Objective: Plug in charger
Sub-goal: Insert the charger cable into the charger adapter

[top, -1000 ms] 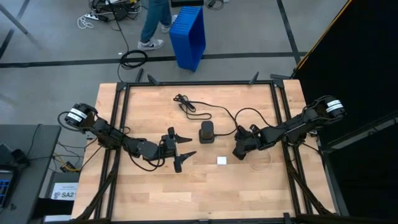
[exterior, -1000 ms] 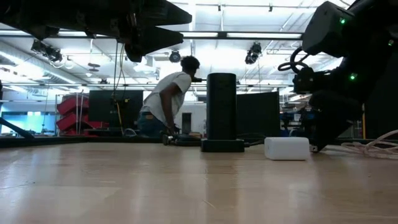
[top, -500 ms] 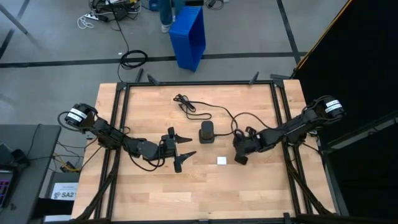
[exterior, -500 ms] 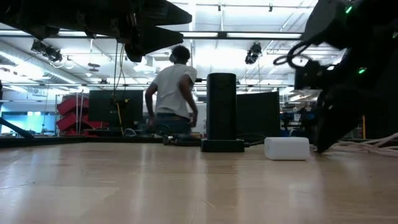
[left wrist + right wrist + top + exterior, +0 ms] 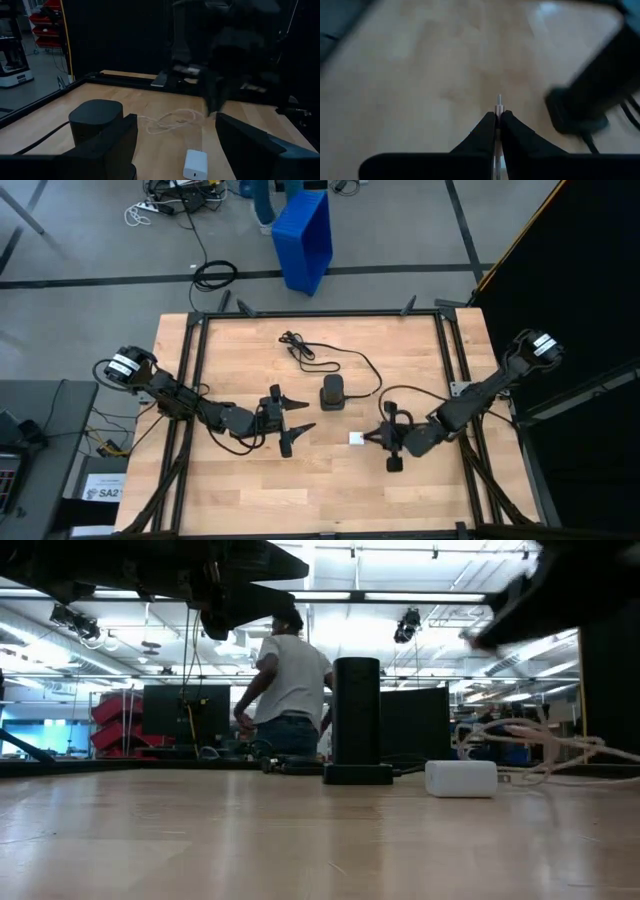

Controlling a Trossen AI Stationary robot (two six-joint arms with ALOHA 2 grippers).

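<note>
A small white charger brick lies flat on the wooden table, just near of a black upright block that stands on its base. My right gripper hovers right of the brick, shut on the plug end of a thin white cable. My left gripper waits open above the table, left of the block, pointing level toward the block and the brick. My right gripper pinches the cable's plug between its two fingertips, and the small metal tip sticks out just past them. The fingers slant down toward the table's left. The plug is lifted clear of the table, and the cable trails back in slack loops.
The block's black cord runs in coils to the far left of the table. Dark frame rails border the table. A person stands in the room beyond, and a blue bin sits on the floor.
My right gripper has risen from the table and swung toward the near edge, rolling and tipping up from steeply downward to a shallow slant. The white cable's end has come up off the table with it, its loops now hanging above the wood.
</note>
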